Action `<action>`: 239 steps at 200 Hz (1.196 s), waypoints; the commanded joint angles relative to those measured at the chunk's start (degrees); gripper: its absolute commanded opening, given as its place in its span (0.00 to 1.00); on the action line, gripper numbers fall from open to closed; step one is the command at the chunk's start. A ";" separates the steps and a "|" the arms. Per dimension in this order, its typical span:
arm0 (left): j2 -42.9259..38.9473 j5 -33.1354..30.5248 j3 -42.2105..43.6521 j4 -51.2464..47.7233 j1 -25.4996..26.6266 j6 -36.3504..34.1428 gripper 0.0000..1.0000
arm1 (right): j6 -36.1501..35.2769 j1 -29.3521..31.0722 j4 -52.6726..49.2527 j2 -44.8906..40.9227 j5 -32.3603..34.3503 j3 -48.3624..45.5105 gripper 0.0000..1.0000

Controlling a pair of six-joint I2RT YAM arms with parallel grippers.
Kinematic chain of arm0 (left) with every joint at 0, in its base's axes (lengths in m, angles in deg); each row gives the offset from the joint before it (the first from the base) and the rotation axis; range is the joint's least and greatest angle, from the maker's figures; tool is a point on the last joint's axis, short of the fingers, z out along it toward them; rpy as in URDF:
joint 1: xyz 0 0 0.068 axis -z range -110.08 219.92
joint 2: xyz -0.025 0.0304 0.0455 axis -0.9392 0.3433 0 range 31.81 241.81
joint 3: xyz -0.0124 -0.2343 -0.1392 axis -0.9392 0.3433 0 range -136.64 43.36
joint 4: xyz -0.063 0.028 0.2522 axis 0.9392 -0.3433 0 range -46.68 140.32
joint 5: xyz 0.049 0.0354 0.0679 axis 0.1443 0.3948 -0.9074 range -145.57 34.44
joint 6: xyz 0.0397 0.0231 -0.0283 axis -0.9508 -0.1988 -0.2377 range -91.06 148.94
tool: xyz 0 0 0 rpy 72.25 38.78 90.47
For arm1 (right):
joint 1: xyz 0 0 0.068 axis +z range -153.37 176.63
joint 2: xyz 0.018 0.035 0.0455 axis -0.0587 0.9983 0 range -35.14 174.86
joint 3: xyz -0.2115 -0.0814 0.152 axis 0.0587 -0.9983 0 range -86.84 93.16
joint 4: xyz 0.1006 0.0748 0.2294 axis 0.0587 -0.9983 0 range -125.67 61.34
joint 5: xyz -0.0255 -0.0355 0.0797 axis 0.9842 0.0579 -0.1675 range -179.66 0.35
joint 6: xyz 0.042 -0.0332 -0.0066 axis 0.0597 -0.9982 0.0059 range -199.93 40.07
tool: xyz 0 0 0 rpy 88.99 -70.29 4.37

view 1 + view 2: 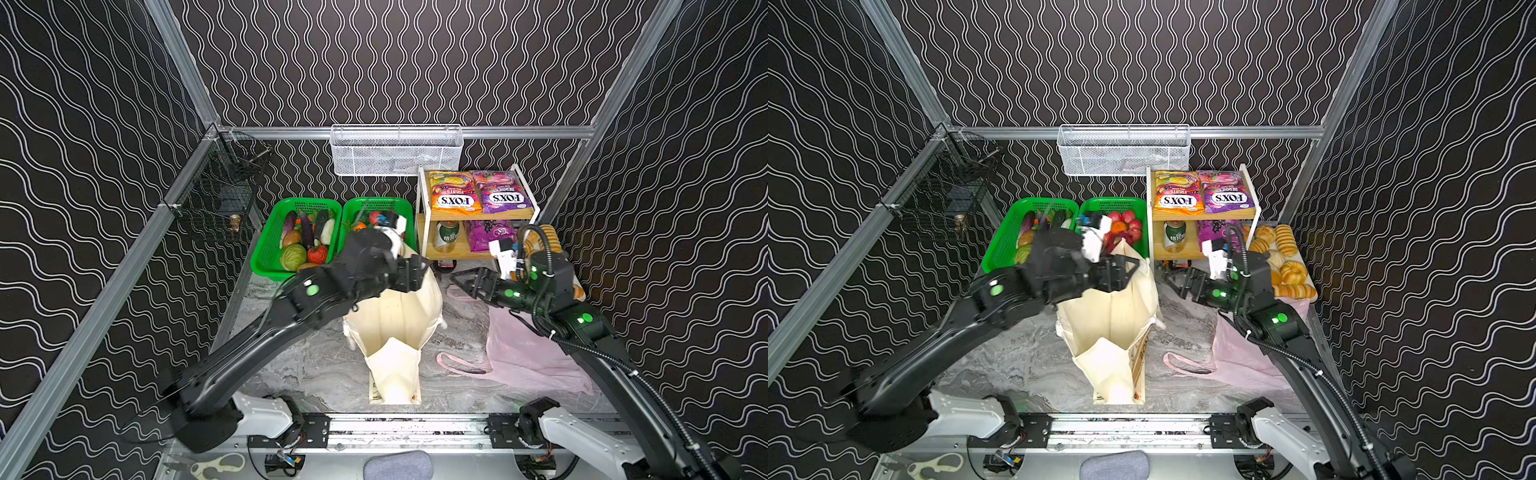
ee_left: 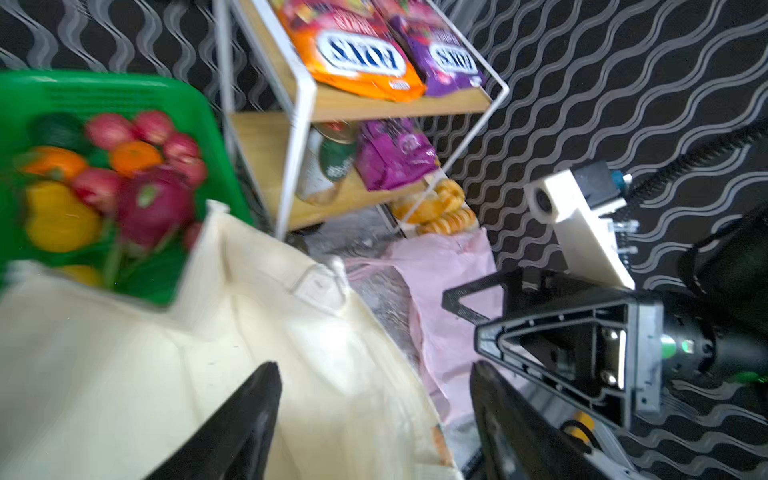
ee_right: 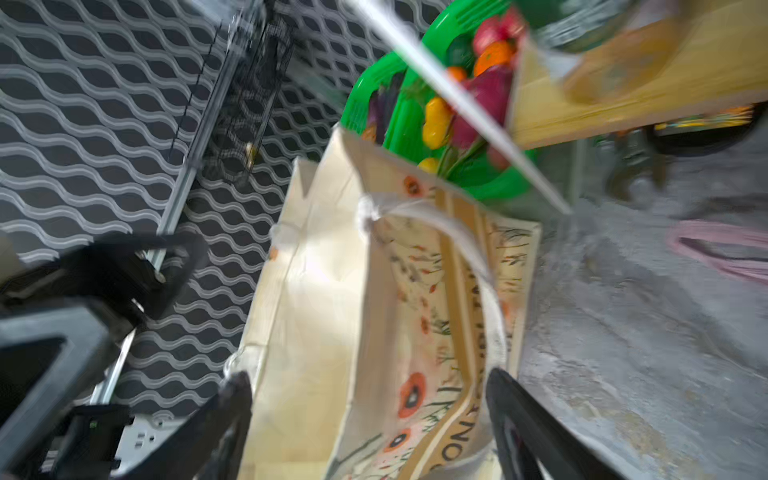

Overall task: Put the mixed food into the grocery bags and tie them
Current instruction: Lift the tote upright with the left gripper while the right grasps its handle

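1. The green fruit basket point(image 1: 1115, 203) at the back held the pink dragon fruit point(image 2: 153, 203), yellow pear point(image 2: 58, 216), red apples point(image 2: 108, 129) and orange point(image 2: 135, 156). Nothing showed inside either bag, so packing looked hardly begun.
2. The left gripper point(image 1: 417, 274) hovered at the far rim of the canvas tote point(image 1: 395, 316), its jaws spread wide and holding nothing. The step in hand seemed to be getting the tote's mouth ready. A good grip would take one layer of the rim only, near a handle root, not both walls at once.
3. The tote stood upright on the table point(image 1: 311, 365) with its mouth gaping and its far edge leaning on the basket. Any pull should be gentle and outward, since the soft walls would probably fold or tip.
4. On the shelf rack point(image 1: 482, 216) lay the orange FOX'S packet point(image 1: 453, 193) above, with the green drink can point(image 1: 445, 237) and purple grape-print packet point(image 1: 484, 235) below.
5. The right gripper point(image 1: 459, 280) sat just beside the tote's right wall, jaws also wide and empty. It could brace that side, or fetch the can while the left kept the mouth open.
6. The pale-pink plastic bag point(image 1: 532, 357) lay flat on the table under the right arm, unopened. That arm should avoid dragging it.
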 commanded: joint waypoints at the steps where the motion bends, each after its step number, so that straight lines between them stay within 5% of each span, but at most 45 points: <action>1: -4.89 -12.21 3.38 -8.95 -3.40 -2.87 0.84 | -0.11 5.48 -4.61 4.59 12.02 3.52 0.85; 42: -12.84 -4.89 13.59 -13.62 -16.26 -1.36 0.88 | -3.70 12.72 -14.77 16.66 21.00 13.33 0.70; 77: -11.28 3.36 17.81 -13.40 -18.78 -2.10 0.82 | -3.19 14.00 -11.42 17.68 22.01 12.68 0.32; 100: -8.38 6.90 18.10 -11.56 -19.16 -3.24 0.59 | -2.24 14.08 -9.00 17.45 21.86 11.75 0.16; 124: -6.45 4.61 17.66 -10.50 -20.46 -3.90 0.24 | -1.14 14.28 -4.53 17.74 20.76 10.30 0.06; 140: -6.24 2.36 17.38 -9.63 -22.10 -4.37 0.12 | -0.21 14.29 -0.44 18.15 19.41 9.15 0.05; 202: -7.18 3.53 18.56 -6.02 -27.32 -4.42 0.09 | -3.20 14.45 4.62 22.34 21.51 11.33 0.06; 216: -8.10 3.56 19.71 -5.52 -27.33 -3.87 0.13 | -4.31 14.29 3.31 22.06 23.23 11.61 0.18; 226: -9.04 4.60 20.61 -4.89 -27.39 -3.87 0.29 | -5.49 14.30 2.18 20.88 24.42 11.54 0.31; 239: -10.24 7.33 21.49 -4.19 -27.43 -4.62 0.34 | -6.51 14.35 1.60 18.09 27.46 10.38 0.46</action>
